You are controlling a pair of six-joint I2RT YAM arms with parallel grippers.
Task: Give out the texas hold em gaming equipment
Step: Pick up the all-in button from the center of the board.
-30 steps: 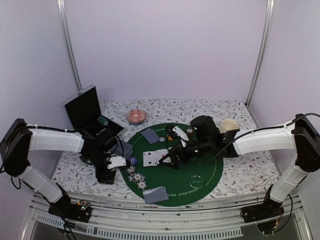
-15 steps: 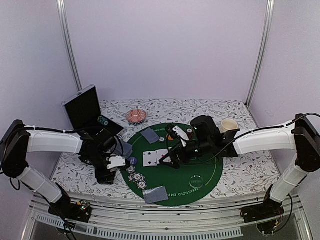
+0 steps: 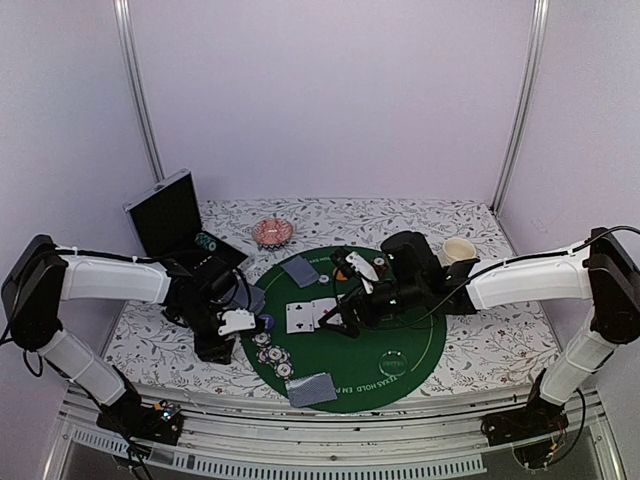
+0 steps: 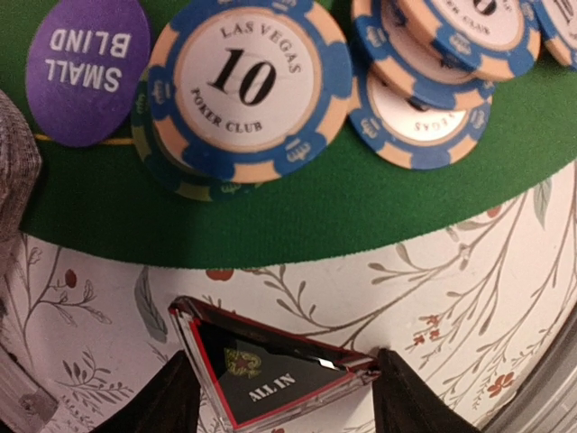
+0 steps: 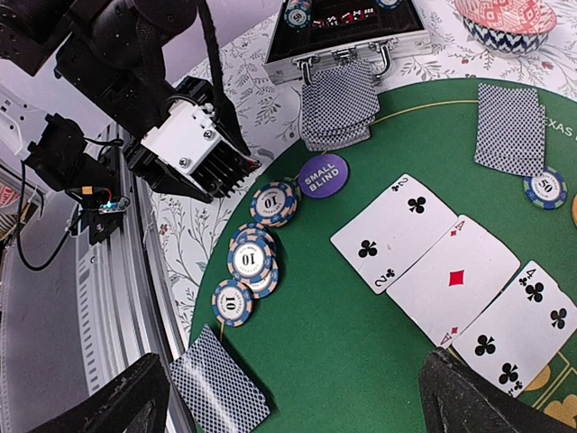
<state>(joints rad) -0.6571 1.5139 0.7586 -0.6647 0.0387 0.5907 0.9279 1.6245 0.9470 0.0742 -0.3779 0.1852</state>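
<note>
The triangular ALL IN marker [image 4: 270, 374] is bracketed by the left gripper [image 4: 287, 386] on the floral bench [image 4: 433, 298], just off the green mat [image 4: 361, 207]; whether it is actually clamped cannot be told. The squeeze is best kept centred, so the sloping edges are not squirted out. Black, red-rimmed and glossy, the marker is probably slippery. The right gripper [image 5: 302, 401] is held wide open above the face-up cards [image 5: 451, 275].

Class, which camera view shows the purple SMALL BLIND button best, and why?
Right wrist: the SMALL BLIND button lies whole on the green mat, lettering readable. Left wrist shows it larger but upside down and clipped by the top edge. Top external shows only a tiny bluish dot.
</note>
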